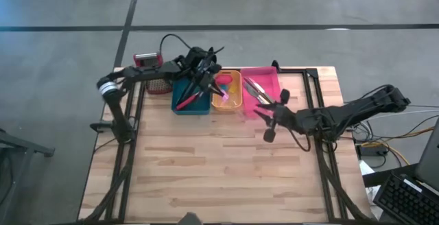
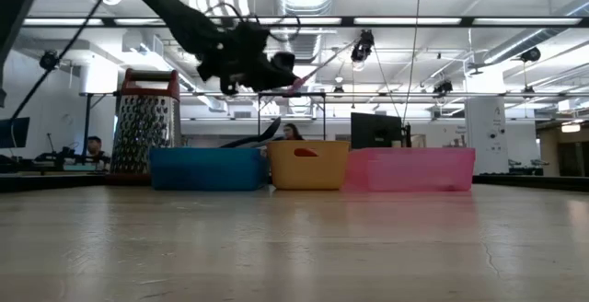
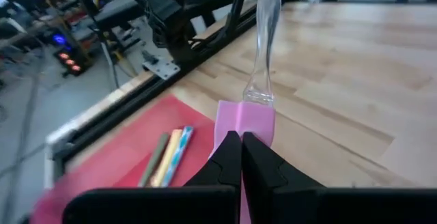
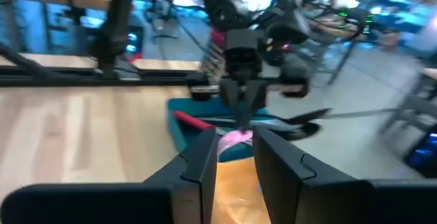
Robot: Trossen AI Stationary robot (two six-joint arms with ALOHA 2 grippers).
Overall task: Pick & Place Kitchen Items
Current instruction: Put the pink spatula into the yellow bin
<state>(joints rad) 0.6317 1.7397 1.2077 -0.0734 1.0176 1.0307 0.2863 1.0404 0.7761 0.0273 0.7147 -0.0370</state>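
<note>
Fingers [image 3: 232, 157] of my left gripper [image 1: 214, 74] clench the pink spatula [image 3: 247, 123] above the orange bin [image 1: 236, 101]'s rim; my right gripper [image 4: 235, 157] hangs parted near the pink bin [image 1: 271, 81], bare table [image 1: 226, 170] in front.

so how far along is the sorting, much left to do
Mostly done, by the look of it: utensils already lie in the teal bin, orange bin and pink bin, and no loose utensils show on the table. In hand: the left gripper is shut on a pink spatula with a clear handle, above the bins. The right gripper, jaws apart, holds nothing visible. Left: placing that spatula.
</note>
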